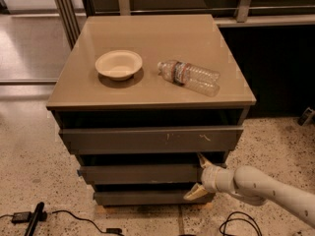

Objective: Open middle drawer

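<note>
The middle drawer (140, 173) is a plain grey-brown front between the scratched top drawer front (152, 139) and the narrow bottom drawer front (142, 197). My gripper (199, 177) is at the right end of the middle drawer front. It is open, with one pale finger (203, 160) above the front's top edge and the other below its bottom edge. The white arm reaches in from the lower right. The drawer's inside is hidden.
A cream bowl (118, 64) and a clear plastic bottle (189, 76) lying on its side rest on the cabinet top (147, 36). Black cables (64, 216) lie on the speckled floor at lower left and lower right. A railing stands behind the cabinet.
</note>
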Available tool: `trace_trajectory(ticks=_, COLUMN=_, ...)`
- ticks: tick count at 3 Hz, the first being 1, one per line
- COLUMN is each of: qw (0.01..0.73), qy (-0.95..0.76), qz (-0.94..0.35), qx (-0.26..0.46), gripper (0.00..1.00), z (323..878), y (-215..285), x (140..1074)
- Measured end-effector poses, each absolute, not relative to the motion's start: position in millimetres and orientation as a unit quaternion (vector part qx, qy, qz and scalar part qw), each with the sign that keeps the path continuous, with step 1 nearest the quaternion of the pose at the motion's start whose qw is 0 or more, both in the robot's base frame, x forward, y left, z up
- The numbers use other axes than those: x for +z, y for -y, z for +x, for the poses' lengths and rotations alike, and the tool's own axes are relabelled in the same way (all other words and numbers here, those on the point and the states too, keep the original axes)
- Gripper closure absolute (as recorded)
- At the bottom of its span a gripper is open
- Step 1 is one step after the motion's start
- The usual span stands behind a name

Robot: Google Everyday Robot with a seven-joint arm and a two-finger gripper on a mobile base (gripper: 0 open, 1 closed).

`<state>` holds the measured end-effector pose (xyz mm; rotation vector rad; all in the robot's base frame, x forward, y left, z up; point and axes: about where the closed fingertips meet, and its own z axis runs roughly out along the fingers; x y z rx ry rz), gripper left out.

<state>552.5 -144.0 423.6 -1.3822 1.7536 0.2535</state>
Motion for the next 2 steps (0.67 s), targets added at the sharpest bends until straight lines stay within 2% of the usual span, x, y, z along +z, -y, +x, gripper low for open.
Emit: trace_trajectory(ticks=2, qw=0.419, qy=-0.709, qz=-0.545, qx=0.158, gripper=0.00, z=559.9, y=151.3, x=413.5)
